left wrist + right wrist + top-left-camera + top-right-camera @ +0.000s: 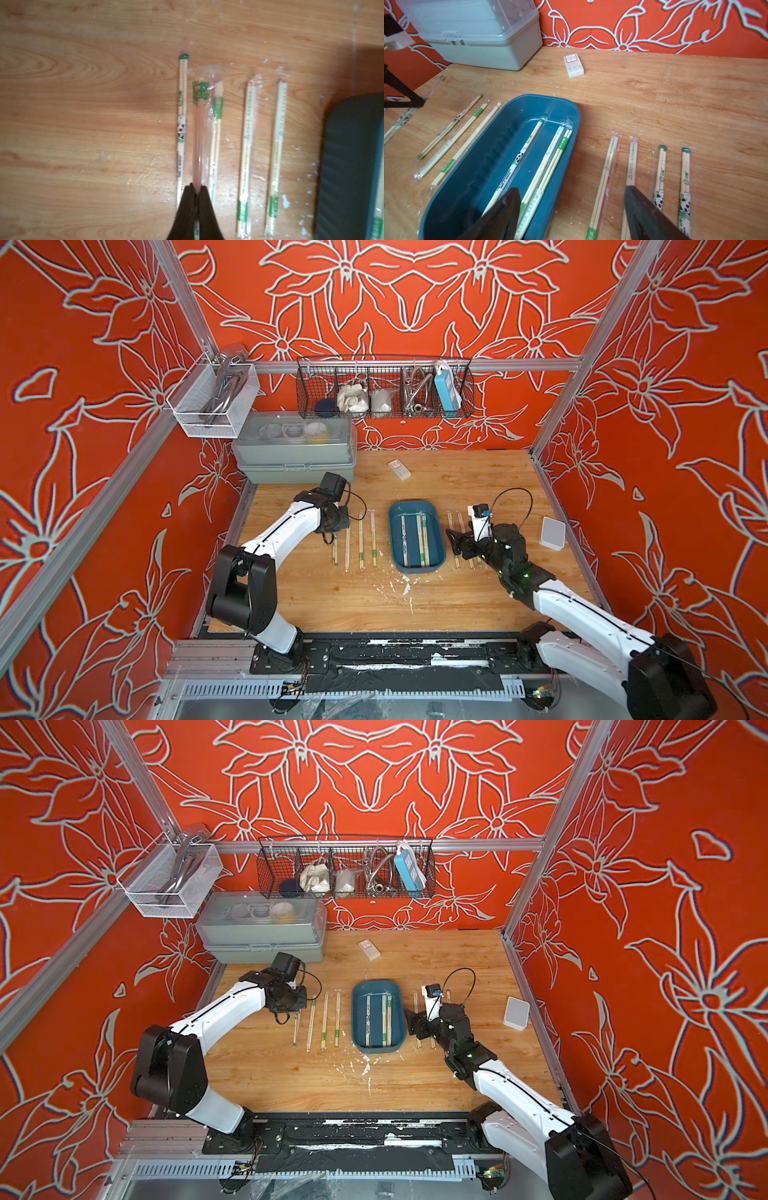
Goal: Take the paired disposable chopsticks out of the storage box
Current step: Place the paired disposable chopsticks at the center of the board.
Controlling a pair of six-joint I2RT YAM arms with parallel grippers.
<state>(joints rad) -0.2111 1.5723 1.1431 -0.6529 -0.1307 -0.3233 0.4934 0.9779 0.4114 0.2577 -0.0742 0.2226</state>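
Observation:
The storage box (393,531) (488,153) is a dark teal tray at mid-table with three sleeved pairs of the disposable chopsticks (552,149) lying lengthwise inside. Several more pairs lie in rows on the wood, some left of the box (360,539) and some right of it (662,166). My left gripper (196,187) (333,536) is shut on one sleeved pair (198,124) over the left row. The right gripper (571,189) (455,541) is open with nothing in it. It hangs low just right of the box, one finger over the box's edge and the other over a laid pair.
A grey lidded case (297,448) stands at the back left. A small white labelled block (399,470) lies behind the box, and a white box (552,533) sits near the right edge. Wire baskets (384,387) hang on the back rail. White flecks dot the wood in front of the box.

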